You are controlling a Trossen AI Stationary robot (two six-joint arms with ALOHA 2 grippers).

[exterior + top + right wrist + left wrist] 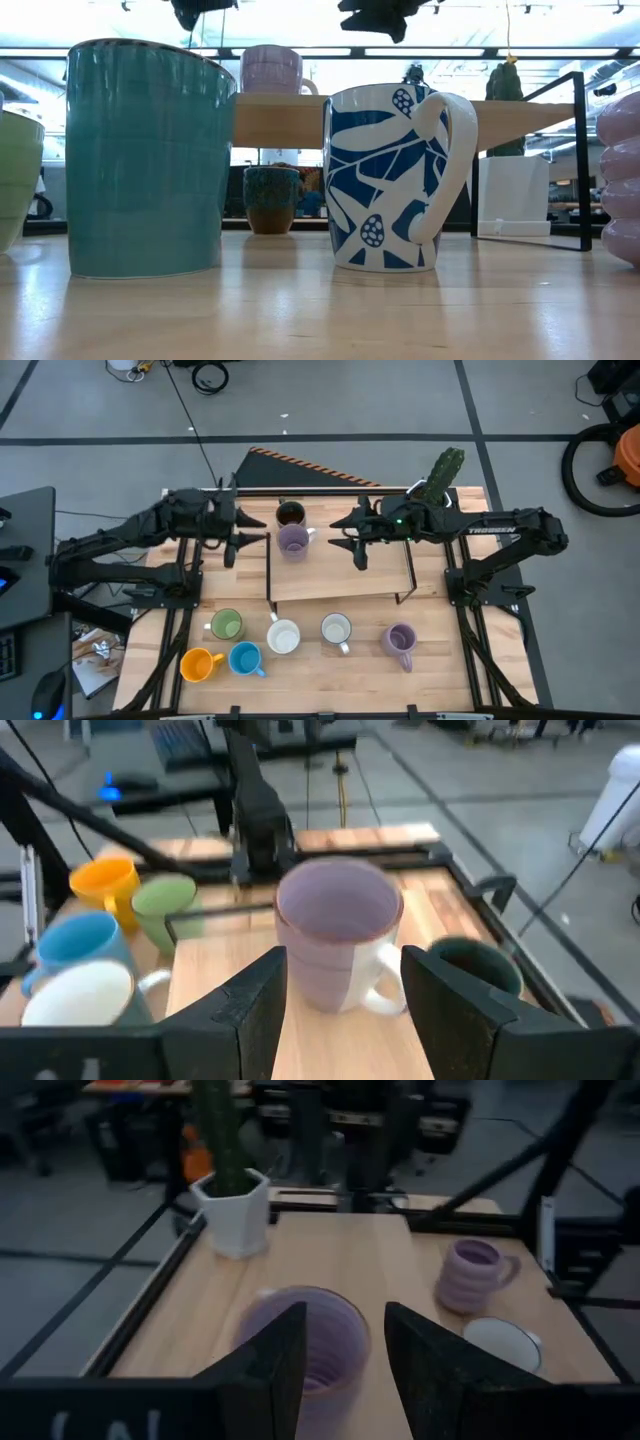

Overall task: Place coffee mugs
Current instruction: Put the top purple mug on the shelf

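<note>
Apparently the step in hand is settling a lavender mug [293, 541] on the raised wooden shelf [340, 575]. Seen from above, it stands upright toward the shelf's 10 o'clock corner, with a dark brown mug [290, 514] just beside it at its 12 o'clock.

The left gripper [262, 539] hangs near the mug at its 9 o'clock and the right gripper [338, 541] at its 3 o'clock. The left has its fingers parted about a third of the way, the right about halfway, and each holds nothing; the mug sits beyond the fingertips in both wrist views.

To do this well, I judge that whichever arm moves should travel level and straight along its own line. The right side needs most care, since the handle [375, 985] sticks out toward 2 o'clock and a brushing finger [455, 1010] could spin or tip the mug into its brown neighbour.

The mug is round and slightly ribbed, pale purple around the rim and upper wall. Its lower part and handle are white, and its inside looks empty. A second lavender mug [400, 642] waits on the table at 5 o'clock.
</note>
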